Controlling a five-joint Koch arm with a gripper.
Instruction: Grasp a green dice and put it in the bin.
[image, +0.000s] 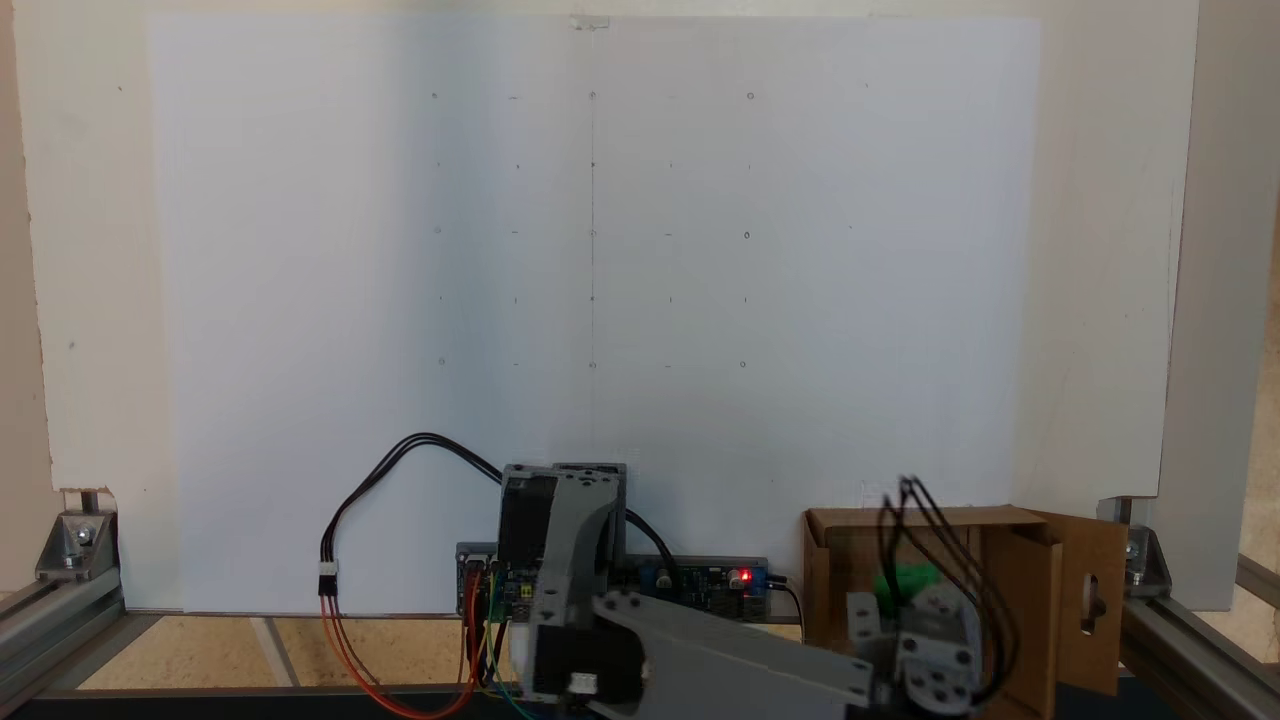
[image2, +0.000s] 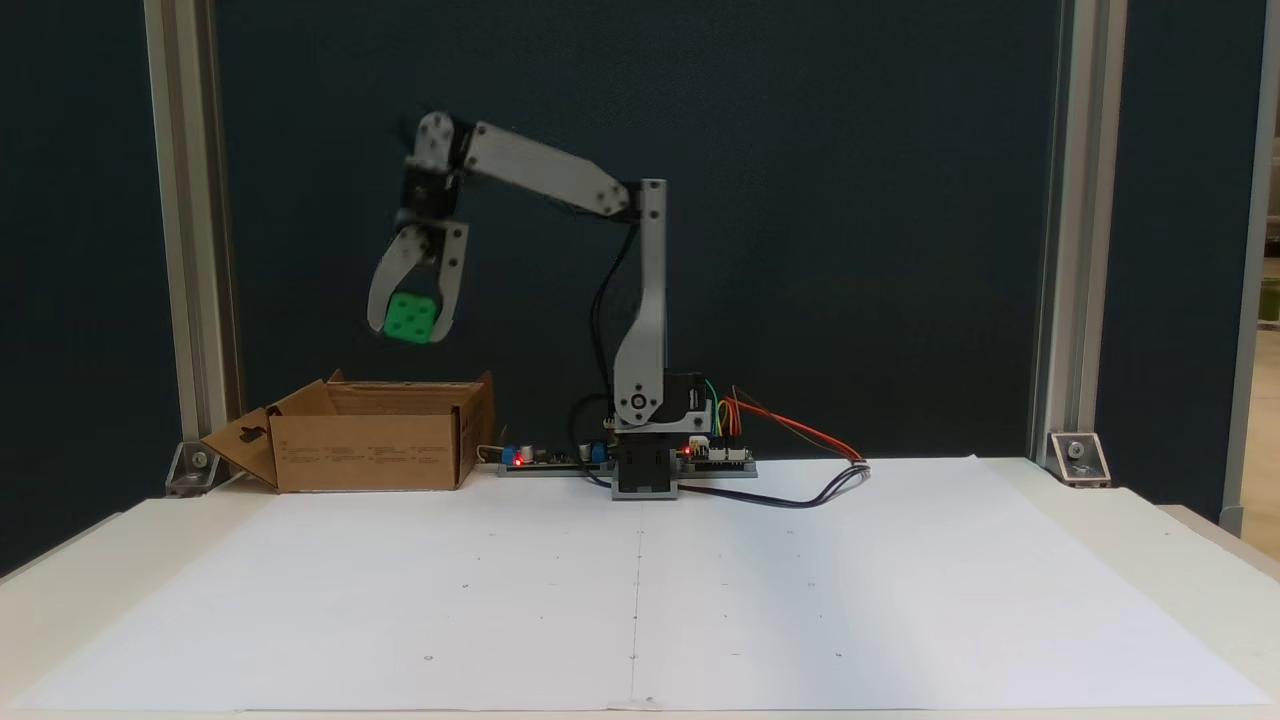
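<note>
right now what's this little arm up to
The arm's pincer is shut on the green dice and holds it in the air above the open cardboard bin, which sits on the table beside the arm's base. The dice has not been let go yet. In the fixed view from above, the dice shows over the bin's opening. The white paper sheet covers the table in front.

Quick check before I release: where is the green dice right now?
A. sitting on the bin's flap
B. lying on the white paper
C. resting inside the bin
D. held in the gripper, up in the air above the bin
D: in a fixed view the gripper is shut on the green dice, which hangs clear above the open top of the bin.
</note>
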